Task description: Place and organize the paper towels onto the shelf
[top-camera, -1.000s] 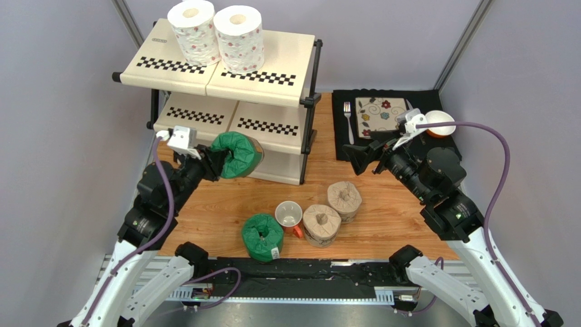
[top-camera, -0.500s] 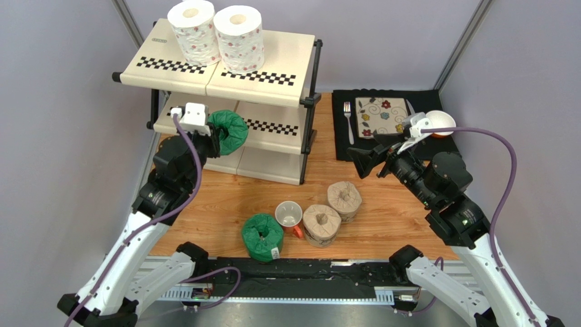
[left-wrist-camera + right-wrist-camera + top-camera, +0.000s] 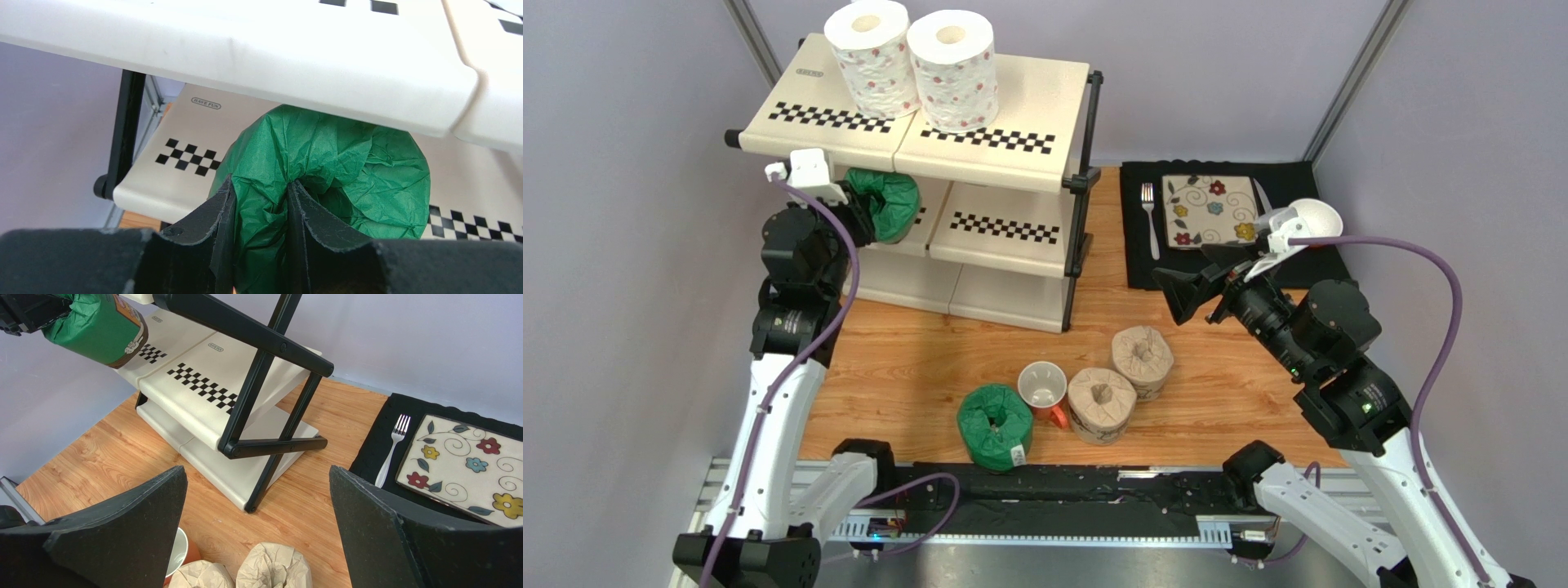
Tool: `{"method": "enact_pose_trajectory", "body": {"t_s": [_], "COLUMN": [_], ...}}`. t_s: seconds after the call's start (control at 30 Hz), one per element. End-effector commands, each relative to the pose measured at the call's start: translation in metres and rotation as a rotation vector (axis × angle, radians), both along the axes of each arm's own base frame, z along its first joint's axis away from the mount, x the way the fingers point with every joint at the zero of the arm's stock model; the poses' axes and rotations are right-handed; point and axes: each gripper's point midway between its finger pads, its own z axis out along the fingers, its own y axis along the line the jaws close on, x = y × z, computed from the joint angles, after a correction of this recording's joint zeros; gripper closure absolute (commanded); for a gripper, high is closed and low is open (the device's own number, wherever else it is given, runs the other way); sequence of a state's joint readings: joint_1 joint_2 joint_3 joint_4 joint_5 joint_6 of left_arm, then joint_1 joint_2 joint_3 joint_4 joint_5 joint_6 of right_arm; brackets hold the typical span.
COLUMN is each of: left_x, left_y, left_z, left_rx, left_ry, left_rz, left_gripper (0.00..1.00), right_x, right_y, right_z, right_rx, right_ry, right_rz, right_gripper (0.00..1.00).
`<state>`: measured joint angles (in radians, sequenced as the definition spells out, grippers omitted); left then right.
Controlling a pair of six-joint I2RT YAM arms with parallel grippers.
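The left gripper (image 3: pixel 258 184) was pinched shut on a fold of a green-wrapped paper towel roll (image 3: pixel 344 165), holding it just under the top tier of the shelf (image 3: pixel 1014 135), over the left front of the middle tier; whether it rested there could not be told. Two white floral rolls (image 3: pixel 873 55) stood side by side on the top tier. On the table lay a second green roll (image 3: pixel 995 425), a mug (image 3: pixel 1043 386) and two tan rolls (image 3: pixel 1101 404). The right gripper (image 3: pixel 1185 284) hung spread and empty, right of the shelf.
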<state>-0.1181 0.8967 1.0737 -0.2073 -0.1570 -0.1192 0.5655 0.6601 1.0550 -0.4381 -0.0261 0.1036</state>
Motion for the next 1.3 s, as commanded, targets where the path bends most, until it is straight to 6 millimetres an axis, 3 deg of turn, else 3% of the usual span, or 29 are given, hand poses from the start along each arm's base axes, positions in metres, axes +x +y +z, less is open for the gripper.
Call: {"method": "enact_pose_trajectory", "body": {"t_s": [0.0,0.37,0.63,0.93,1.07,1.27], "left_x": [0.011,0.032,0.043,0.046,0.048,0.051], "left_y": [-0.011,0.015,0.010,0.014,0.012,0.011], "left_z": [0.040,0.037,0.031,0.020,0.015,0.003], "left_rx": [-0.133,-0.261,-0.283,-0.261,-0.265,-0.280], "left_ry": [-0.131,-0.142,-0.120,-0.089,-0.077,-0.056], "left_rz": [-0.112,-0.128,-0.175,-0.159,-0.169,-0.176], "left_gripper": [0.84,0.84,0.84,0.64,0.50,0.44], "right_x": [-0.003,-0.002,-0.002,-0.002,0.000,-0.001], "right_y": [-0.005,-0.006,-0.007,-0.006,-0.006,-0.006], "right_z": [0.011,0.006,0.006,0.005,0.004,0.005], "right_rx": [0.003,-0.010,-0.010,-0.015,-0.016,-0.013], "right_ry": [-0.032,-0.023,-0.025,-0.023,-0.018,-0.020], "right_rz": [-0.014,-0.020,-0.023,-0.021,-0.023,-0.024], "right_gripper": [0.09,0.09,0.09,0.09,0.09,0.09]}}
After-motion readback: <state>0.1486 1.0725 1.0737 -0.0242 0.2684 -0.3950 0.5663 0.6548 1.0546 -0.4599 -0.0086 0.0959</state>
